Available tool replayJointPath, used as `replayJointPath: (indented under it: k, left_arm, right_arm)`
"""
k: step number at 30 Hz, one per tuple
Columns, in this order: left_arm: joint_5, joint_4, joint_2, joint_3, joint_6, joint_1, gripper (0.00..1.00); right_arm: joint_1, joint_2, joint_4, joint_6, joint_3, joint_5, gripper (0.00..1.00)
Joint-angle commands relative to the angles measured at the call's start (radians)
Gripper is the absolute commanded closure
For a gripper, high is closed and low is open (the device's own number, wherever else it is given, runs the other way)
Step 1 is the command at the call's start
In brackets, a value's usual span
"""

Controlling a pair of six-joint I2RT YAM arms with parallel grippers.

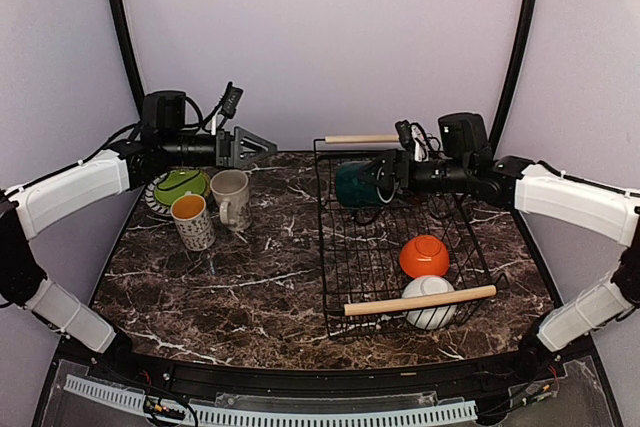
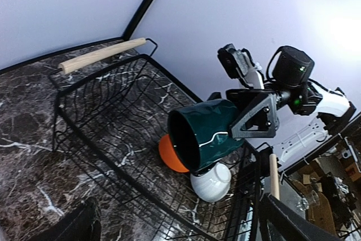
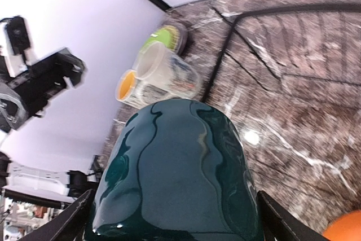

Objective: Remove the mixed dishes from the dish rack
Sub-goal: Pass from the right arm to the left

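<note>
Dark green, the small cup [image 1: 350, 185] lay on its side in the air over the far end of the dish rack [image 1: 322, 247], squeezed tight in the right gripper [image 1: 370, 182]. The orange bowl [image 1: 424, 256] and the white bowl [image 1: 432, 315] sat at the rack's near end. The left gripper [image 1: 262, 147] was wide open with nothing in it, high above the table.

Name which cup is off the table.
The dark green cup, held sideways by the right gripper over the rack; the cream mug and patterned mug stand on the table.
</note>
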Motion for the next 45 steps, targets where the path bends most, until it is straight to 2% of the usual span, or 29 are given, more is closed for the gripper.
replayJointPath:
  k: [1, 9, 18, 27, 32, 35, 37, 42, 45]
  left_arm:
    - [0.193, 0.167, 0.015, -0.027, -0.110, -0.037, 0.04]
    - [0.251, 0.300, 0.055, -0.060, -0.213, -0.089, 0.05]
    - [0.298, 0.424, 0.069, -0.084, -0.305, -0.101, 0.10]
    - [0.363, 0.568, 0.067, -0.104, -0.400, -0.112, 0.35]
    - [0.391, 0.683, 0.074, -0.118, -0.470, -0.117, 0.53]
    - [0.396, 0.700, 0.076, -0.119, -0.488, -0.119, 0.62]
    - [0.393, 0.701, 0.076, -0.118, -0.489, -0.119, 0.73]
    - [0.388, 0.693, 0.074, -0.119, -0.483, -0.120, 0.88]
    - [0.383, 0.659, 0.068, -0.114, -0.463, -0.120, 0.97]
  right_arm:
    - [0.001, 0.038, 0.335, 0.069, 0.027, -0.163, 1.00]
    - [0.040, 0.151, 0.569, 0.142, 0.109, -0.252, 1.00]
    - [0.074, 0.252, 0.690, 0.211, 0.163, -0.299, 1.00]
    - [0.090, 0.336, 0.796, 0.262, 0.210, -0.336, 1.00]
    - [0.094, 0.356, 0.845, 0.287, 0.211, -0.356, 1.00]
    - [0.095, 0.362, 0.865, 0.295, 0.210, -0.362, 1.00]
    - [0.099, 0.364, 0.870, 0.296, 0.211, -0.366, 1.00]
    - [0.103, 0.364, 0.872, 0.294, 0.211, -0.373, 1.00]
    - [0.103, 0.356, 0.862, 0.290, 0.198, -0.366, 0.92]
